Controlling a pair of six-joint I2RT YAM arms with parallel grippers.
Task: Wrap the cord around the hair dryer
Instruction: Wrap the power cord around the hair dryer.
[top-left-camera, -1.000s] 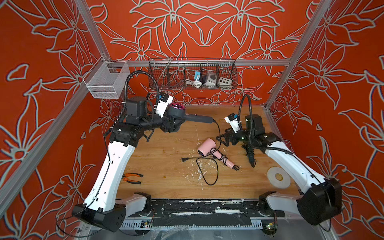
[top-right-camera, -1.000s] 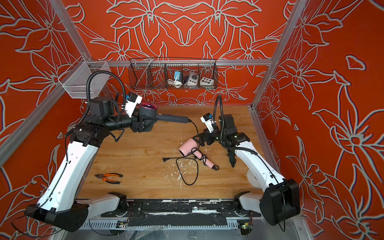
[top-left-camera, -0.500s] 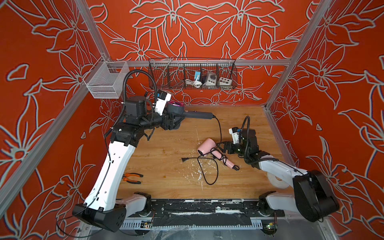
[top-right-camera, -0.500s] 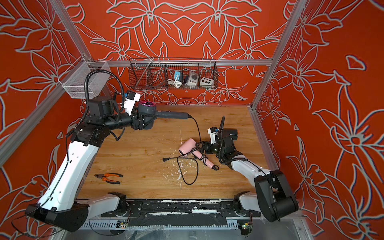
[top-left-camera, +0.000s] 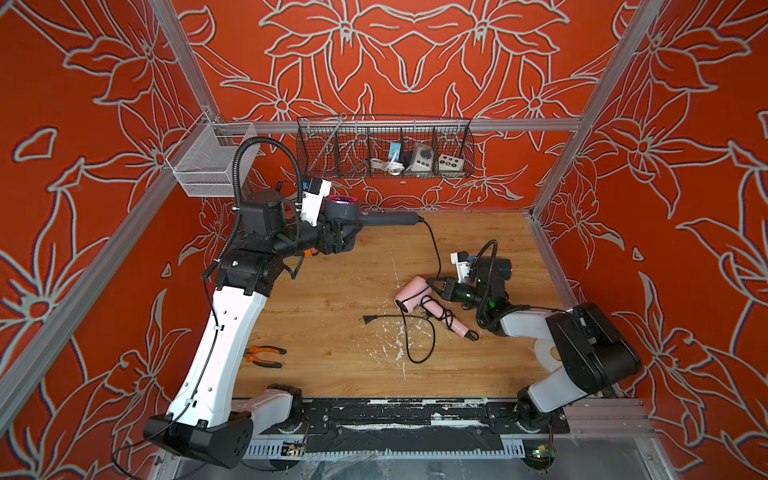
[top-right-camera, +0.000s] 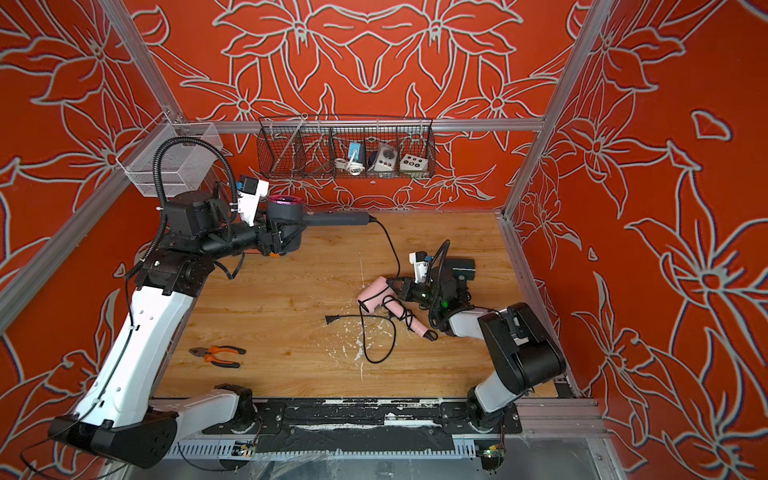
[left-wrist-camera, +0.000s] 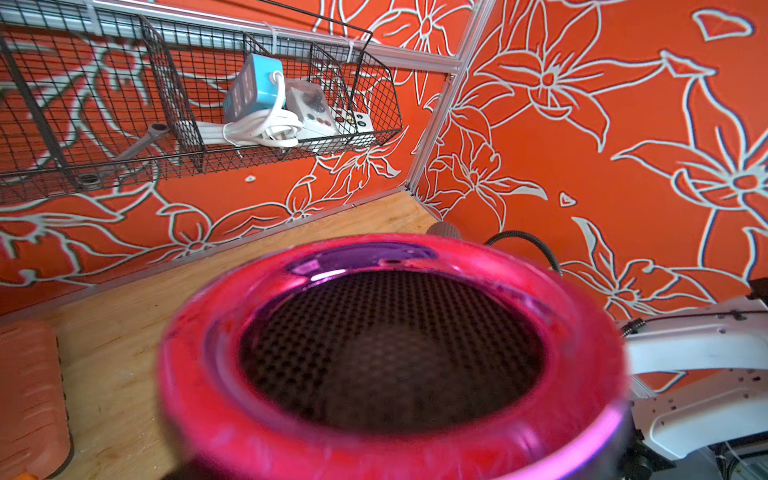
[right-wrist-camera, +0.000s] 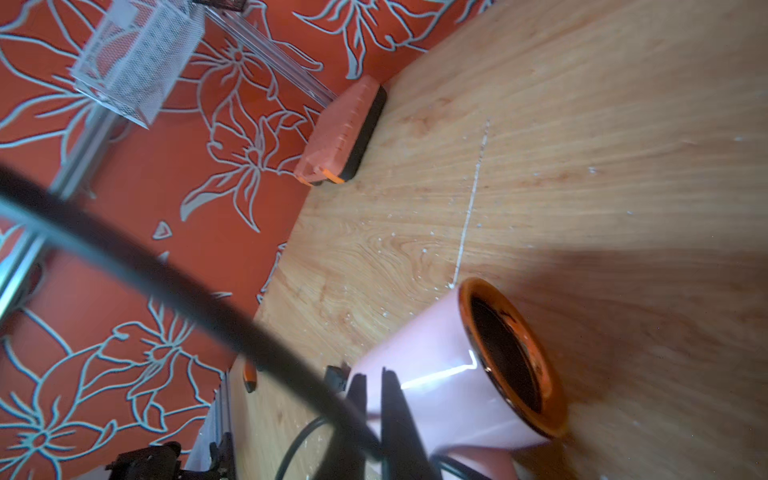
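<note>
Dryer (top-left-camera: 344, 210) aloft at 10 o'clock, left gripper (top-left-camera: 340, 237) clamped on body, handle free for winding. Cord (top-left-camera: 436, 249) drops toward 3 o'clock; my right gripper (top-left-camera: 434, 284) closed, seemingly pinching it beside pink dryer (top-left-camera: 409, 293).

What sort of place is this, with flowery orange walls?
Likely a robot test booth: a left arm and right arm mounted at a wooden table, aluminium frame rails, a wire basket of power sockets behind.
</note>
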